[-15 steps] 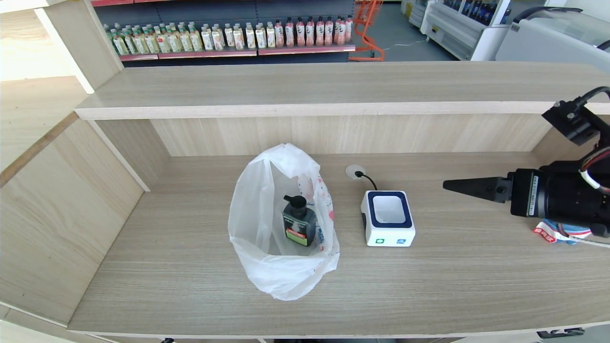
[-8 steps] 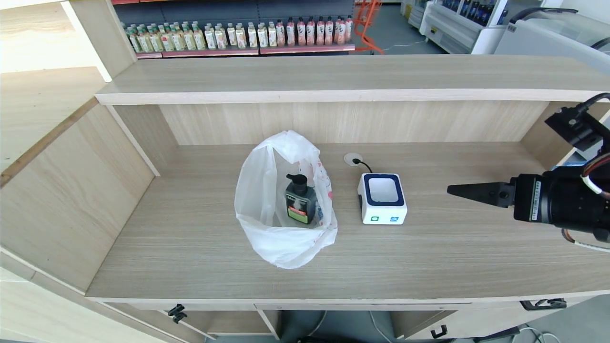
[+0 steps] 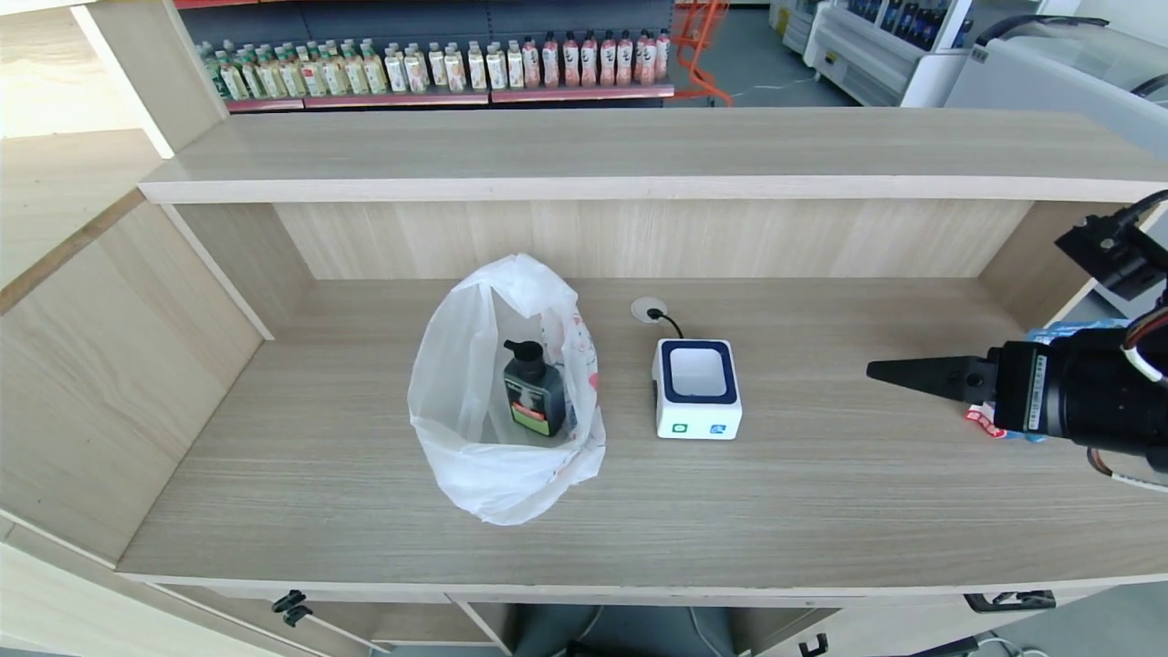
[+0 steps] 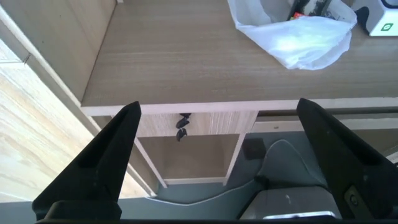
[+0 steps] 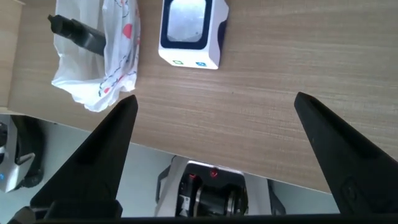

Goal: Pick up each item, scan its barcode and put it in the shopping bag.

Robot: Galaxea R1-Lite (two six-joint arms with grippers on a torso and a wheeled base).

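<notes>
A white plastic shopping bag (image 3: 474, 447) stands open on the wooden counter (image 3: 821, 493), left of centre. A dark pump bottle (image 3: 534, 401) stands upright inside it. To its right sits the white barcode scanner (image 3: 696, 388) with a blue-framed window. My right gripper (image 3: 881, 370) hovers above the counter, right of the scanner, open and empty. Its wrist view looks down on the scanner (image 5: 189, 31), the bag (image 5: 99, 74) and the bottle (image 5: 78, 34). A blue and red packet (image 3: 981, 419) lies mostly hidden behind the right arm. My left gripper (image 4: 219, 107) is open, out past the counter's front edge, near the bag (image 4: 298, 40).
A raised wooden ledge (image 3: 639, 151) runs along the back of the counter, and side walls (image 3: 119, 365) close it in on both sides. A cable goes from the scanner to a grommet (image 3: 648, 310). Drawers with black handles (image 4: 182, 124) sit under the front edge.
The head camera has shifted, so the whole scene sits lower and to the left. My right gripper now stands farther right of the scanner than before.
</notes>
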